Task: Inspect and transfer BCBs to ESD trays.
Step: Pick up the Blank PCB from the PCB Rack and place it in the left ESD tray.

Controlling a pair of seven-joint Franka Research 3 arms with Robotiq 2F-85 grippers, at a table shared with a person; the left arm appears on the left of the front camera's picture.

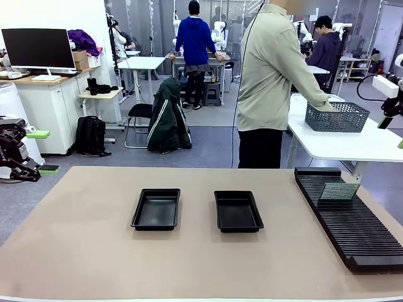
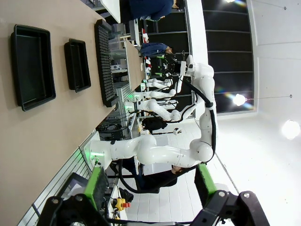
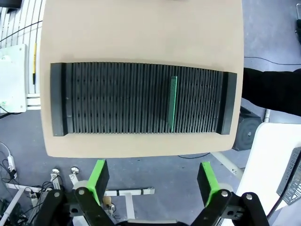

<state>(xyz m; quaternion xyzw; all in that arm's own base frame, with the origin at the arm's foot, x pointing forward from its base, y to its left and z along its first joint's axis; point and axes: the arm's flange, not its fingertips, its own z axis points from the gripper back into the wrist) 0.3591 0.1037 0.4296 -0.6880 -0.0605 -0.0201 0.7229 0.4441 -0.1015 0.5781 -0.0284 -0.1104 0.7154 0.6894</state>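
1. My right gripper (image 3: 153, 181) hangs high above the slotted rack (image 3: 141, 106), green pads spread wide with nothing between them.
2. A lone BCB (image 3: 172, 103) stands on edge in a slot toward one end of the rack. It sits off my centre line, nearer one pad than the other.
3. The left ESD tray (image 1: 155, 209) and right ESD tray (image 1: 238, 211) lie empty mid-table, well apart from the board.
4. My left gripper (image 2: 150, 188) sits off the table's left side, jaws equally wide and empty.
5. Across the table, a person reaches into a mesh basket (image 1: 336, 116).
6. The likely risk: if I descend without centring, one pad would meet the thin board first. That could tip it, wedge it in its slot, or leave a weak corner grip that drops it short of a tray.
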